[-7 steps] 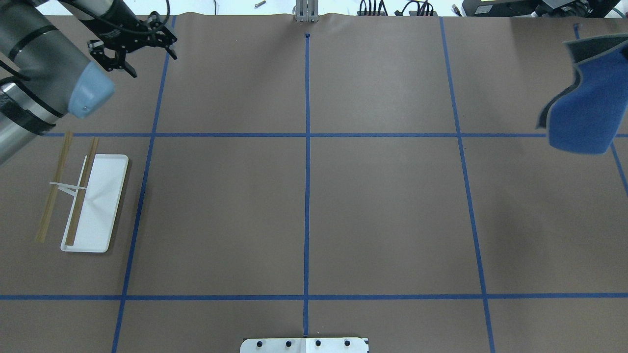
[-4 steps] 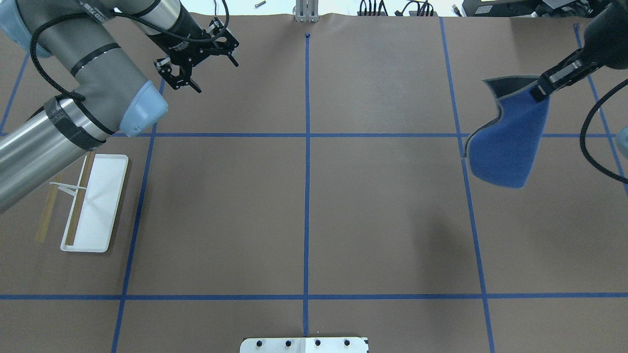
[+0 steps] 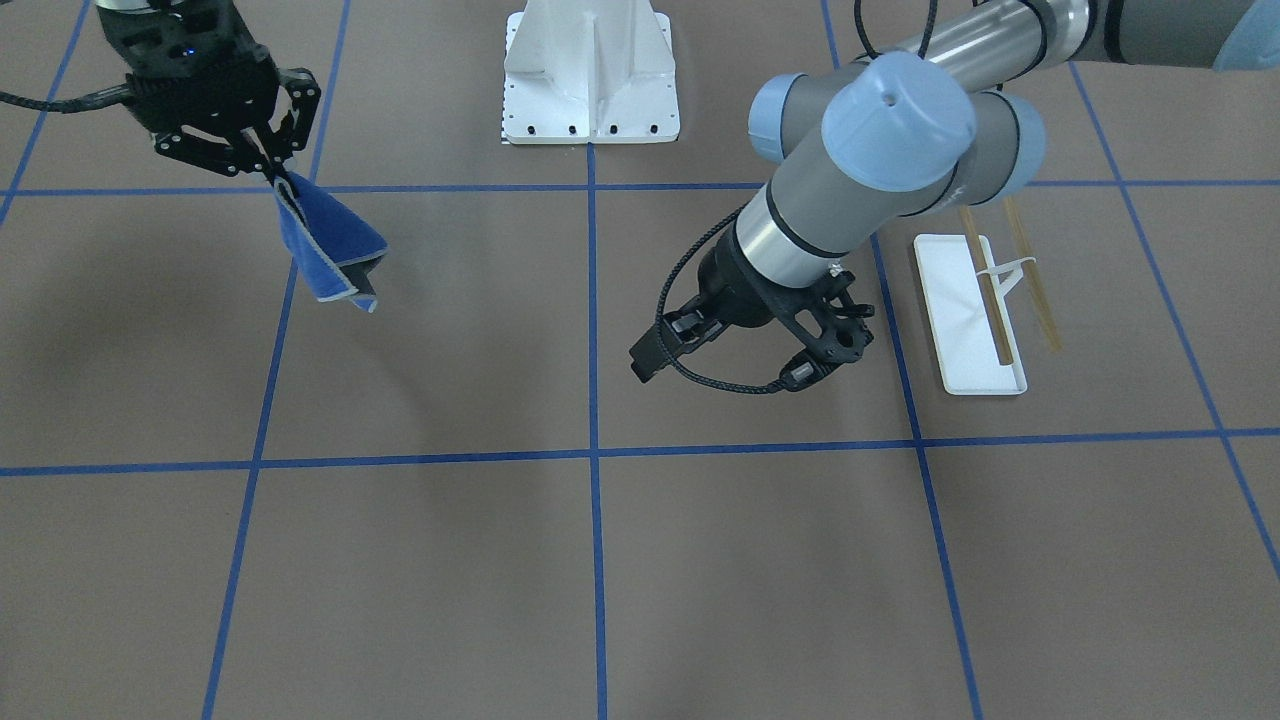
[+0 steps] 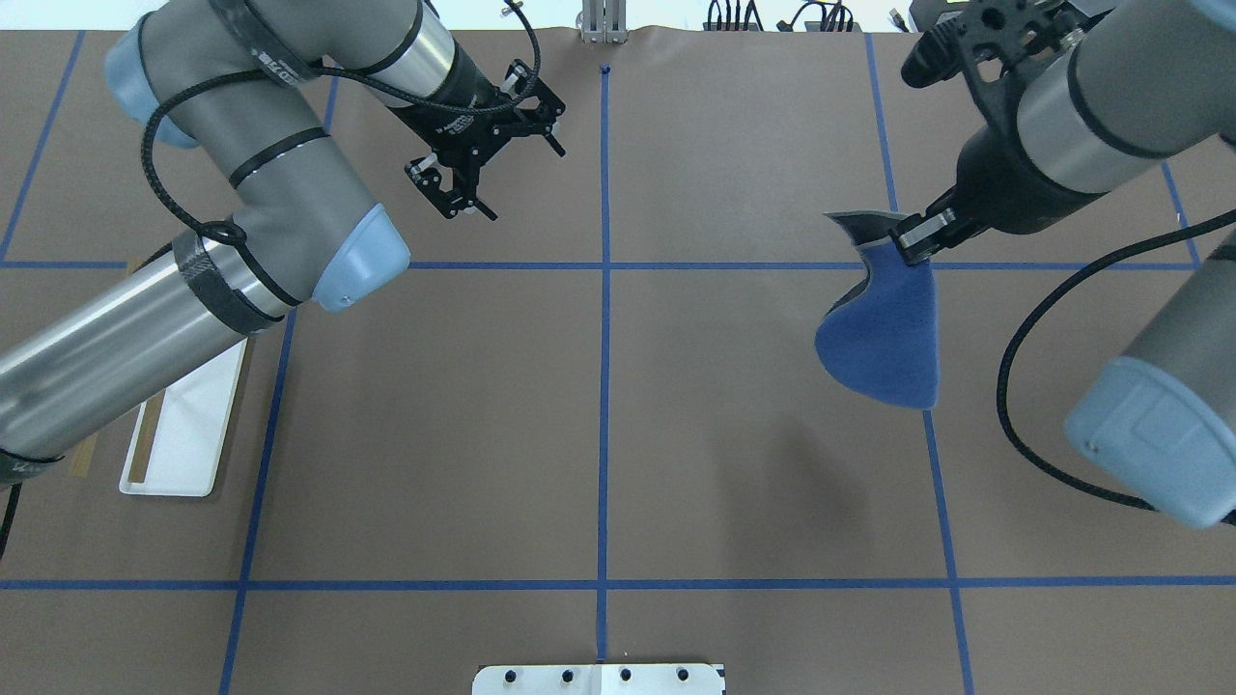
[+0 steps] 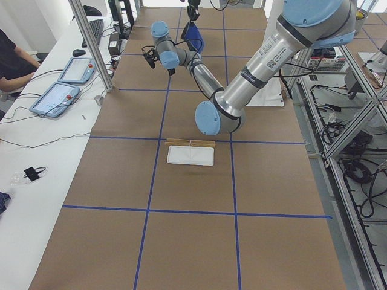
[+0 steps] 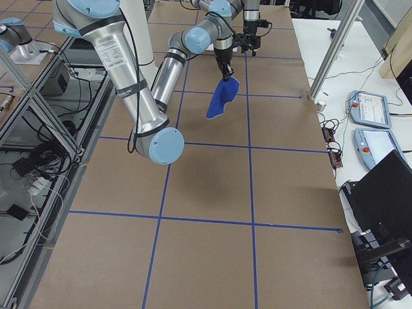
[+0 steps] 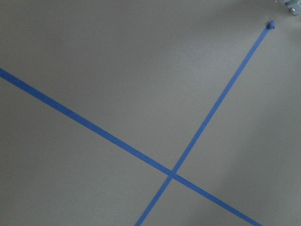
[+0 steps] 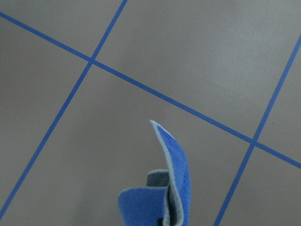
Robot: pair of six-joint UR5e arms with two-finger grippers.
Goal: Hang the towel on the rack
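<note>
A broad open stretch of tabletop (image 4: 599, 434) lay between the hanging towel (image 4: 888, 338) and the rack (image 3: 985, 305), which stood well apart. The left arm (image 4: 261, 193) stretched over the rack, its forearm screening most of it from above. The white pedestal (image 3: 590, 80) stood at the robot-side edge.

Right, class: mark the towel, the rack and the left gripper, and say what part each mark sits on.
towel (image 4: 888, 338), overhead view, middle of the hanging blue cloth.
rack (image 3: 958, 320), front-facing view, bare part of its white tray base.
left gripper (image 3: 720, 368), front-facing view, midway between its open jaws.
</note>
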